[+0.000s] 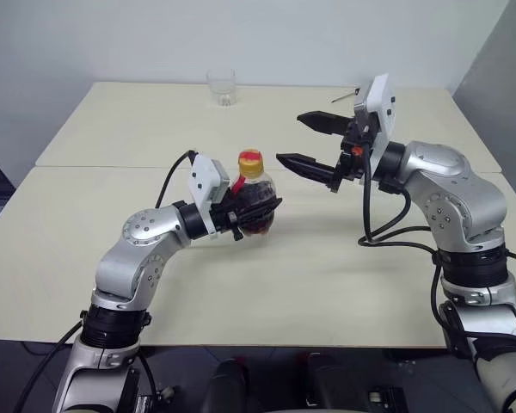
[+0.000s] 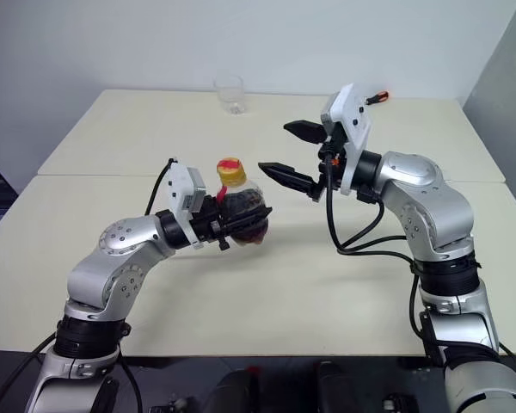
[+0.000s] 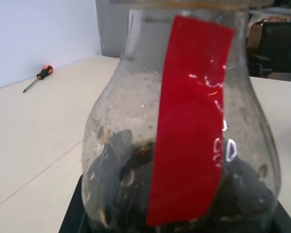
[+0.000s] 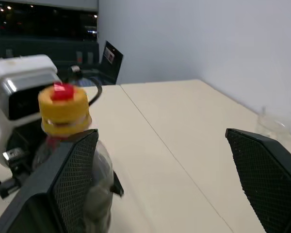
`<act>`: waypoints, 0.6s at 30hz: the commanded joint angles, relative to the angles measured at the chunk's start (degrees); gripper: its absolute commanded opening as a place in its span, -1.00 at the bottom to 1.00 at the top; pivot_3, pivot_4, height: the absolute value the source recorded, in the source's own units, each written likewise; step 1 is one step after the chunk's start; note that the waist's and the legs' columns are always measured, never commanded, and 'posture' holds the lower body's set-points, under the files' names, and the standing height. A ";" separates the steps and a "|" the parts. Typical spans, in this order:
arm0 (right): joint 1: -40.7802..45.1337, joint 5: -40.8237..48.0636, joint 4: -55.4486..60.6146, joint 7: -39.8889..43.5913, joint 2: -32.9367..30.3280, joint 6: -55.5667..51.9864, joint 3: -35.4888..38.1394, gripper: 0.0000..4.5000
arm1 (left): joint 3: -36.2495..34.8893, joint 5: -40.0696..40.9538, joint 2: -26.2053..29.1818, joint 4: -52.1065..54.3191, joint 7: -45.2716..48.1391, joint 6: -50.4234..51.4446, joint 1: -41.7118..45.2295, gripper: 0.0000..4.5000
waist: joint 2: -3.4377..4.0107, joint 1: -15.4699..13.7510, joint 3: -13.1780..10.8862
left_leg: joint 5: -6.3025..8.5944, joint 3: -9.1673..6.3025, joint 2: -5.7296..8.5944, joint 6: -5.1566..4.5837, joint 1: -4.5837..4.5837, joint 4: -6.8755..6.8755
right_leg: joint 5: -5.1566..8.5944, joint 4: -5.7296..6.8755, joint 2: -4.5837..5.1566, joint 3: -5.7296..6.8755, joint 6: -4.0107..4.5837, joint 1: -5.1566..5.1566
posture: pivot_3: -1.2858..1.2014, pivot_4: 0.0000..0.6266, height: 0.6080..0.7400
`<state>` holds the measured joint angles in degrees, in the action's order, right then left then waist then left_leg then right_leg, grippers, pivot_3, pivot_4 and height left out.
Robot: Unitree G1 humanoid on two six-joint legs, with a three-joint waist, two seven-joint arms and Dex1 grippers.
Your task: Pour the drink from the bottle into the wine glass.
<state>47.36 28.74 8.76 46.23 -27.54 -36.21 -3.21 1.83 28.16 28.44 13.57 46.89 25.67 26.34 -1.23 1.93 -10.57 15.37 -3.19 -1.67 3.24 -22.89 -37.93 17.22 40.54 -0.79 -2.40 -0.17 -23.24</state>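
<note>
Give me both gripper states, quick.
Left gripper: shut on the bottle, cap on.
Right gripper: open, empty, beside the bottle.

- The bottle (image 1: 254,196) is clear plastic with a yellow cap (image 1: 251,163) and a red label strip (image 3: 189,121); the drink (image 1: 258,215) inside is near-black.
- The right gripper (image 1: 312,142) has black fingers (image 4: 72,179) with a fine mesh pattern.
- The table (image 1: 103,129) beneath the bottle is pale cream.
- Beyond it, the screwdriver (image 3: 39,76) has an orange-and-black handle.
</note>
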 commanded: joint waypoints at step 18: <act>2.41 5.23 4.20 -0.24 7.48 -0.50 -1.93 0.99 | -1.29 0.47 -1.13 1.20 -0.21 -2.04 1.29 -0.13 | 0.00 -0.10 0.00 | 0.00 -0.06 -0.01 0.00 -0.01 -0.02 | 0.00 0.03 0.00 0.04 0.00 0.00 | 0.03 -0.52 1.00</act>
<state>48.45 34.83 12.69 46.42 -20.36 -38.60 -5.08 1.85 28.11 27.57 12.76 46.83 25.37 26.77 -1.23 1.83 -10.58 15.37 -3.24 -1.68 3.24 -22.91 -37.95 17.22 40.56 -0.79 -2.36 -0.18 -23.25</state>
